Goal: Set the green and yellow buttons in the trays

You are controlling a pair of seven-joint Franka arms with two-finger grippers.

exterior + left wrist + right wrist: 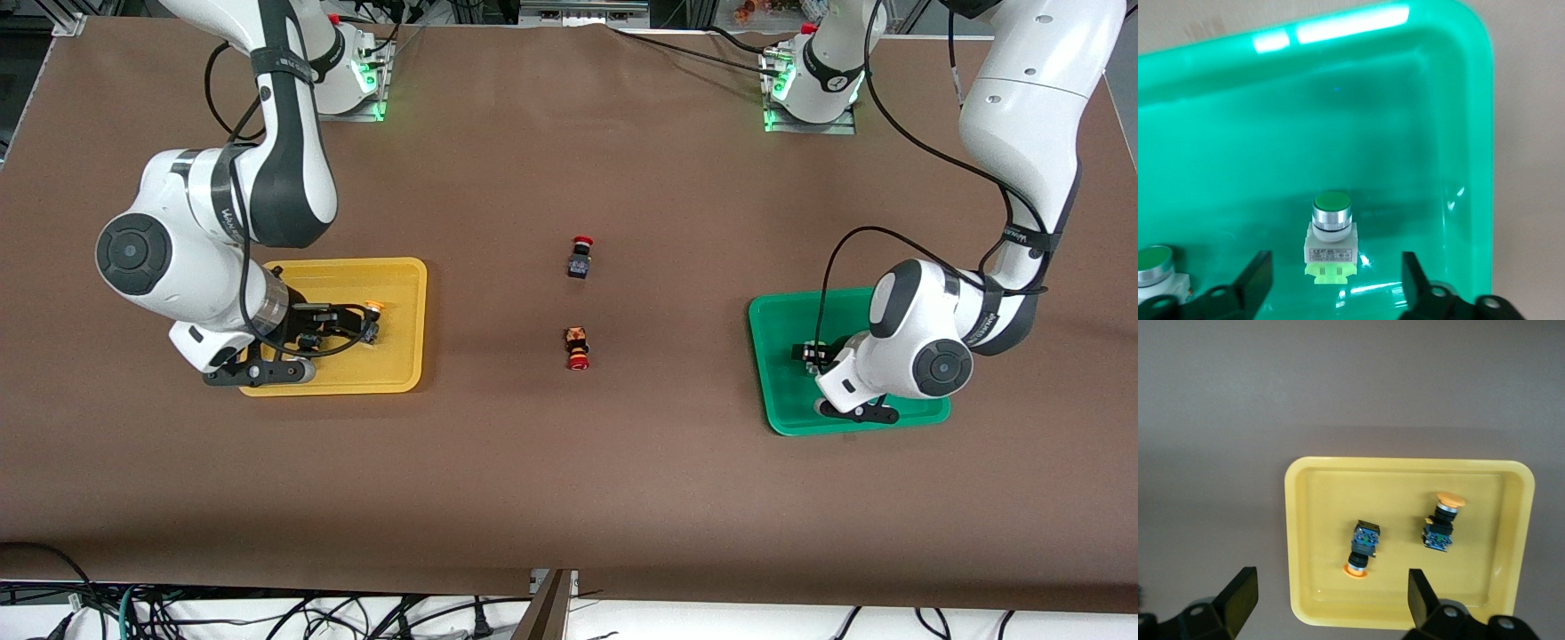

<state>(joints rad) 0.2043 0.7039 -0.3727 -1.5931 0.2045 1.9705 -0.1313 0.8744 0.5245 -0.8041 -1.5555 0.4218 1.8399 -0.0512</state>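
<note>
The green tray (772,331) lies toward the left arm's end of the table. In the left wrist view it (1405,113) holds two green buttons, one (1331,235) between my open fingers and touching neither, one (1154,267) at the frame's edge. My left gripper (1336,283) is low in the tray and empty; in the front view it (813,353) hides most of both buttons. The yellow tray (396,360) lies toward the right arm's end. It (1311,520) holds two yellow buttons (1363,551) (1441,521). My right gripper (1328,597) hangs open and empty high over that tray's edge.
Two dark switches with red caps lie on the brown table between the trays, one (580,257) farther from the front camera and one (577,347) nearer. One orange cap (372,308) shows in the yellow tray beside the right wrist.
</note>
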